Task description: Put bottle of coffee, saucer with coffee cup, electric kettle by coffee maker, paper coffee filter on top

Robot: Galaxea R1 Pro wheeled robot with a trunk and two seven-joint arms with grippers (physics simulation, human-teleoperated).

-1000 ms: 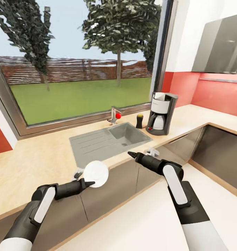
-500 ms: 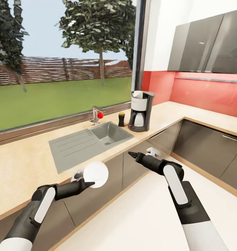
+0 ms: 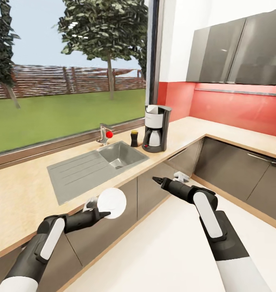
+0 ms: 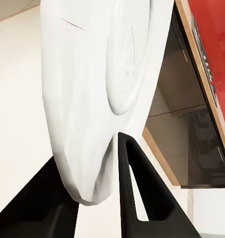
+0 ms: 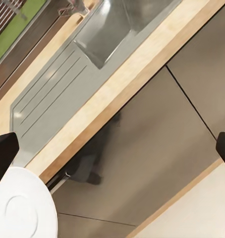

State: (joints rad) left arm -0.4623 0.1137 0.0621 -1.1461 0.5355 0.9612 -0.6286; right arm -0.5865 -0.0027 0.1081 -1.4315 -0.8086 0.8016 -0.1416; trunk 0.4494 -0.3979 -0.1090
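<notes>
My left gripper (image 3: 102, 211) is shut on the rim of the white saucer (image 3: 112, 202), which it holds on edge in front of the grey cabinets. In the left wrist view the saucer (image 4: 92, 74) sits clamped between the black fingers (image 4: 137, 193). The dark grey coffee maker (image 3: 156, 127) stands on the light wood countertop (image 3: 28, 194) by the window, with the small dark bottle of coffee (image 3: 134, 138) just to its left. My right gripper (image 3: 167, 178) hangs open and empty off the counter's front edge. Its wrist view shows the saucer (image 5: 21, 208) in one corner.
A grey sink (image 3: 113, 156) with a drainer and a tap (image 3: 103, 136) with a red knob is set into the counter left of the bottle. The worktop turns a corner and runs along the red wall (image 3: 235, 107) under grey wall cabinets (image 3: 235, 52). Pale floor (image 3: 174, 243) lies below.
The whole head view has swung to the right, so the sink and coffee maker now sit further left and more of the corner counter shows. The left gripper still holds the saucer.
</notes>
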